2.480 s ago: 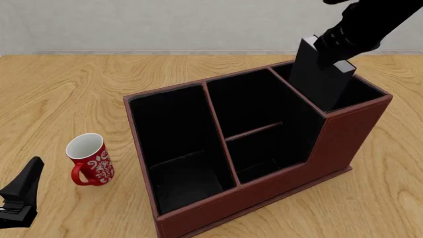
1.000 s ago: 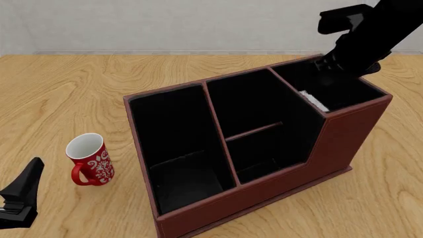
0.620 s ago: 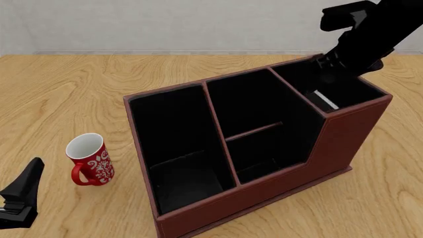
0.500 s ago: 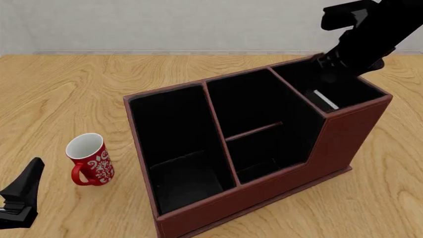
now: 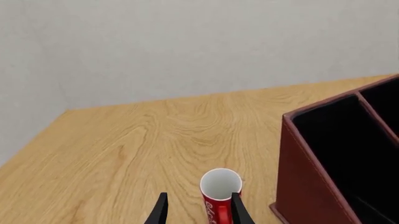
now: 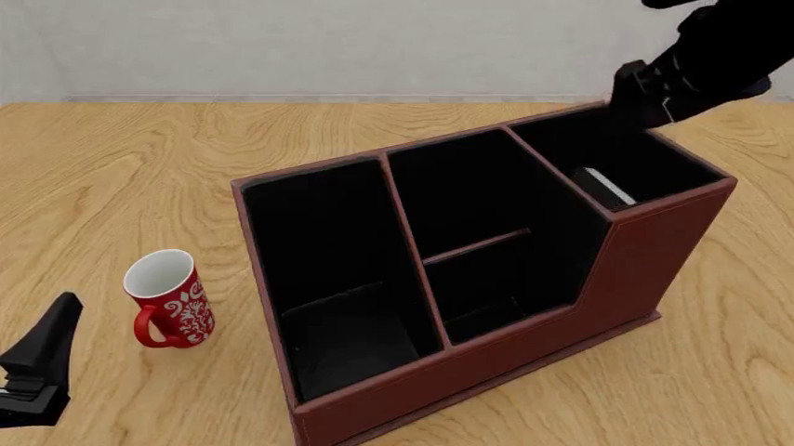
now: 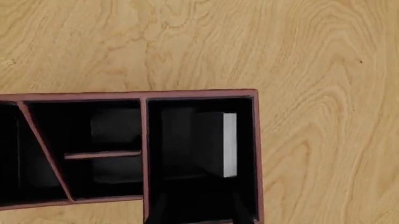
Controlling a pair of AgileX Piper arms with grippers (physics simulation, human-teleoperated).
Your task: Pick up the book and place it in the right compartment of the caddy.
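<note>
You're getting no readable text, label, brand or number anywhere. Red mug is showing only white swirl pattern, no letters. Caddy and book are showing plain surfaces, nothing printed for you to read.

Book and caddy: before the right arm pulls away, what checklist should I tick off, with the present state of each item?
1. Book inside the right compartment: ok.
2. Right gripper free of the book: ok, fingers apart, nothing between them.
3. Book resting stably: cannot tell; its base is hidden.
4. Caddy flat on the table: ok.
5. Red mug upright and apart from the caddy: ok.
6. Left gripper empty, away from the caddy: ok.
</note>
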